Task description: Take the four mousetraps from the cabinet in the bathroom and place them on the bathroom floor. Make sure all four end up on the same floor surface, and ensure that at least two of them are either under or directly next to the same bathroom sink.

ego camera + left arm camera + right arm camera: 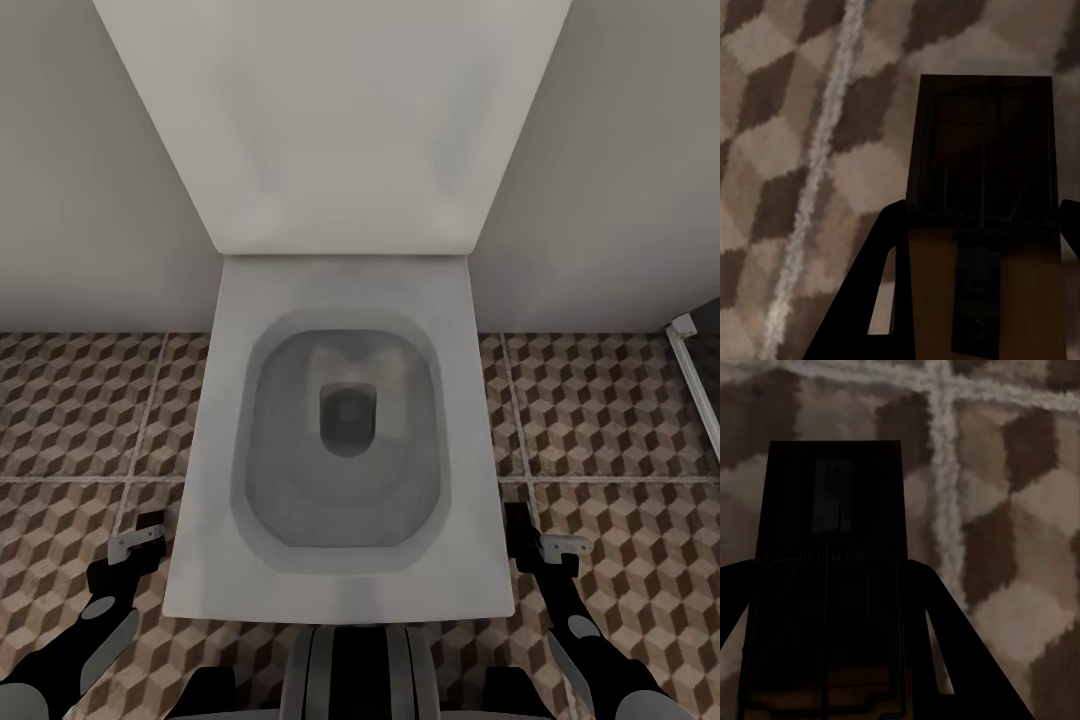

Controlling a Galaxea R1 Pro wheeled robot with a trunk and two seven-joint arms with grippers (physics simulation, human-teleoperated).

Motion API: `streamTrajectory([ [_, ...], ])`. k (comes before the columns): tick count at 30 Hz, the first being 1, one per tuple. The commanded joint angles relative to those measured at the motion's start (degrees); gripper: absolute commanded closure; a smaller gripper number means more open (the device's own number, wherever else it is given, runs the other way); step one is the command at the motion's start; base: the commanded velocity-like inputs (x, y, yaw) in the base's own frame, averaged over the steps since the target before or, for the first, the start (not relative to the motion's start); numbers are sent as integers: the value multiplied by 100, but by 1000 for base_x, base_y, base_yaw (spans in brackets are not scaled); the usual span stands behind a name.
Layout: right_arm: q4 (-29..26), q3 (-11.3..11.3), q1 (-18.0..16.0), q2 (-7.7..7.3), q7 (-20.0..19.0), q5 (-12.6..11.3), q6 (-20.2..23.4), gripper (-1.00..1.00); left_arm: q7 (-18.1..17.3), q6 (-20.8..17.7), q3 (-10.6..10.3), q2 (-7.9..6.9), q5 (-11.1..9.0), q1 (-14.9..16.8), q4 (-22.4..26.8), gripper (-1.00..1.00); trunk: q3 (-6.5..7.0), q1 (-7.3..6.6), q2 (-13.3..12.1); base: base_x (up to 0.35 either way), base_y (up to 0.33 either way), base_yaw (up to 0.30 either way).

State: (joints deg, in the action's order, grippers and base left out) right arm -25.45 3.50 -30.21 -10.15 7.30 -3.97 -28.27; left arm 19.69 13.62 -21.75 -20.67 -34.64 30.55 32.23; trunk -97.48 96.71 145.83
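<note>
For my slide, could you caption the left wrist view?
Left gripper holding a mousetrap above the cube-patterned bathroom floor.

Left mousetrap (pixel 979 217): tan board, dark wire, clamped between the left gripper's (pixel 975 285) fingers
Right mousetrap (pixel 825 585): same (shadowed), in the right gripper (pixel 832 645)
Floor (pixel 90 400): cube-patterned tiles

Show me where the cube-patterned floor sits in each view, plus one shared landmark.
Head view: bathroom floor on both sides of the toilet, below the wall.
Left wrist view: floor behind the left mousetrap.
Right wrist view: floor behind the right mousetrap.
Shared landmark: pale grout lines.
</note>
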Motion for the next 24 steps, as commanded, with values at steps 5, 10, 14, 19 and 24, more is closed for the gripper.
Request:
streamTrajectory([
  [5,3,37,-2,-5,8,-60,-21,100,43,26,-49,-8,-43,4,3,100,-3,-1,1,0,0,0],
  [10,5,44,-2,-5,8,-53,-21,100,43,26,-49,-6,-43,4,3,100,-3,-1,1,0,0,0],
  [14,4,45,-2,-5,8,-45,-21,100,43,26,-49,-1,-43,4,3,100,-3,-1,1,0,0,0],
  [19,5,46,-2,-5,8,-40,-21,100,43,26,-52,8,-43,4,3,100,-3,-1,1,0,0,0],
  [24,5,43,-2,-5,8,-42,-25,100,43,26,-49,2,-43,4,3,100,-3,-1,1,0,0,0],
])
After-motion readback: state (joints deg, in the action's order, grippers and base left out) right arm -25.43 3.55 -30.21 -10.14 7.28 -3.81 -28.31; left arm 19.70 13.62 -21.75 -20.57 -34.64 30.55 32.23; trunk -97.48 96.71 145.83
